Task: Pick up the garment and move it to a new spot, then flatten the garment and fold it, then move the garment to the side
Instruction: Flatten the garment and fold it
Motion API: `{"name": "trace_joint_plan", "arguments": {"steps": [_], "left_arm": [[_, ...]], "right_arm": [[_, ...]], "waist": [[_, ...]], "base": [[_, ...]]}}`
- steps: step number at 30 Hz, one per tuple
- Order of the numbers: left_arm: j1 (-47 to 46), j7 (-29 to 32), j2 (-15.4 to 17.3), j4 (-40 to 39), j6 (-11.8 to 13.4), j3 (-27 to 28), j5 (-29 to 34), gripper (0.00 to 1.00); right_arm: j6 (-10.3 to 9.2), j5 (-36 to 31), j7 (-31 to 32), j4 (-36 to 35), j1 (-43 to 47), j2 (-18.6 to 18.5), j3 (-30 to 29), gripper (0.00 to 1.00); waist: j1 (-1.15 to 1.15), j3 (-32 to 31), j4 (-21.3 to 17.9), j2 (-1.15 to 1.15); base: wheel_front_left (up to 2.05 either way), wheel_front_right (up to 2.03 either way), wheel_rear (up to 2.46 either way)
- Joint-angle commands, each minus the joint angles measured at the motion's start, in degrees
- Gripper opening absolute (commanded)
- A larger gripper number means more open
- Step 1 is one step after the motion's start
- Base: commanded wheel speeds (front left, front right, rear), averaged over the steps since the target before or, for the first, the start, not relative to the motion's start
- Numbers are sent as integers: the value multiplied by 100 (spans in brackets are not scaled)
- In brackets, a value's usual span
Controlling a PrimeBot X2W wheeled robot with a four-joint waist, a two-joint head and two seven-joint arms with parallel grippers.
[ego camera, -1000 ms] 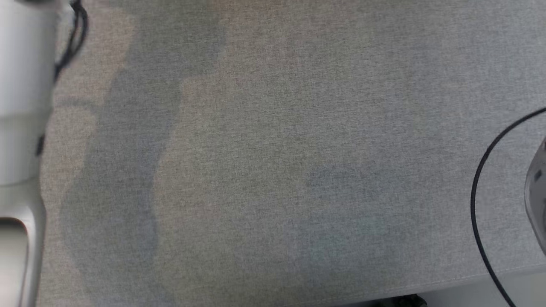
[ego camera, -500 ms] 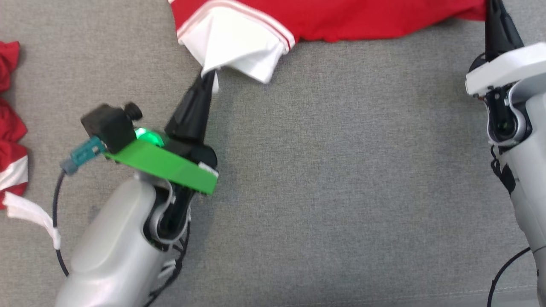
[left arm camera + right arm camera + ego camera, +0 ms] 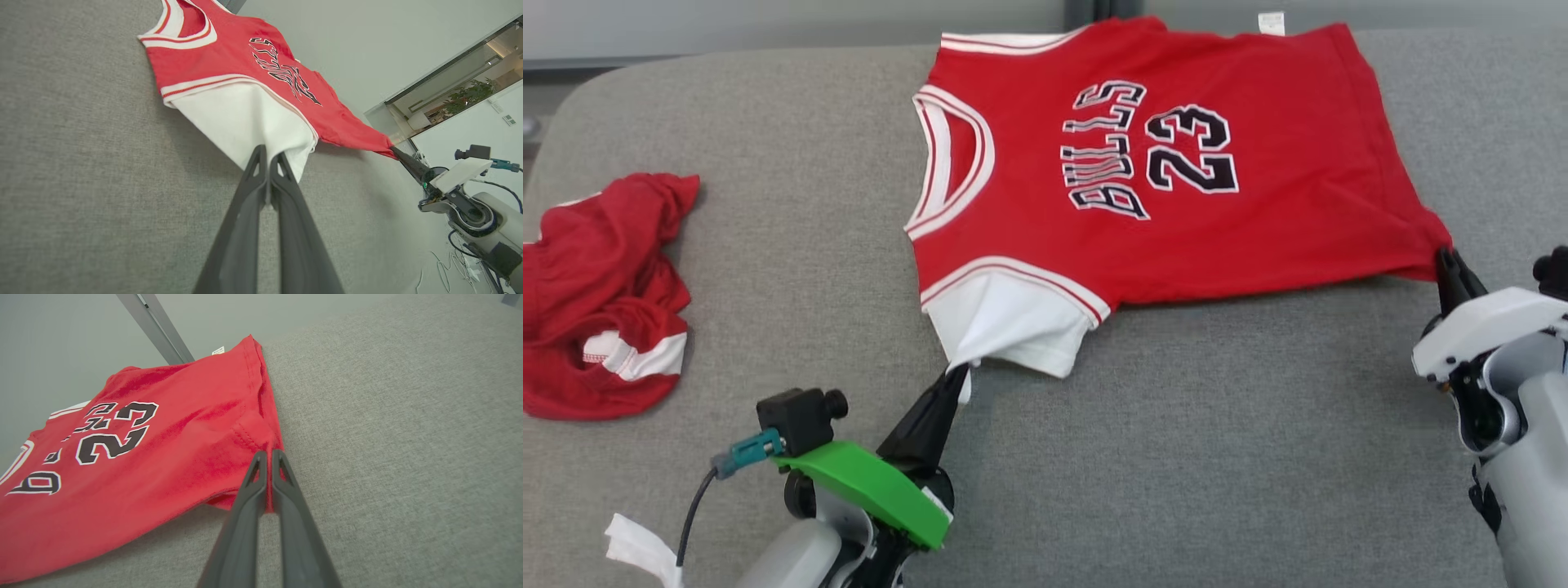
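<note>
Jersey (image 3: 1143, 163) corner hidden in right tool (image 3: 1444, 256), red heap (image 3: 605, 302), perhaps shorts, cut off left

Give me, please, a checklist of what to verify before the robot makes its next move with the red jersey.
1. Left hand shut on the white sleeve of the jersey: ok.
2. Right hand shut on the jersey's bottom corner: ok.
3. Jersey spread flat, print up: not ok, the sleeve is drawn to a point at the left hand.
4. Jersey's far edge fully on the grey cushion: cannot tell.
5. Crumpled red garment lies apart from the jersey: ok.
</note>
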Motion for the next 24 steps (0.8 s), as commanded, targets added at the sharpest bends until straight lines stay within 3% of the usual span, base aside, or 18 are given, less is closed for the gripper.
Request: {"name": "trace_joint_plan", "arguments": {"steps": [1,6,12,20,24], "left_arm": [[183,22,87,-7,42,-17,-42,0],[497,237,182,-114,149,-122,-168,0],[909,610,396,-458,363,-237,-383,0],[1280,1138,650,-886,776,-414,-565,0],[1241,1062,680,-1137,796,-303,-575,0]], "right_arm": [[0,-112,112,-142,261,54,-178,0],[0,-581,553,-831,1012,399,-902,0],[-1,-1508,1425,-2098,1888,1075,-1844,0],[-1,-1844,2360,-3020,2612,1299,-2203,0],[-1,-1720,2473,-3179,2655,1296,-2119,0]], "waist": [[0,-451,126,0],[0,-587,134,0],[0,-644,113,0],[0,-674,144,0],[0,-633,118,0]], "base": [[0,0,0],[0,0,0],[0,0,0],[0,0,0],[0,0,0]]}}
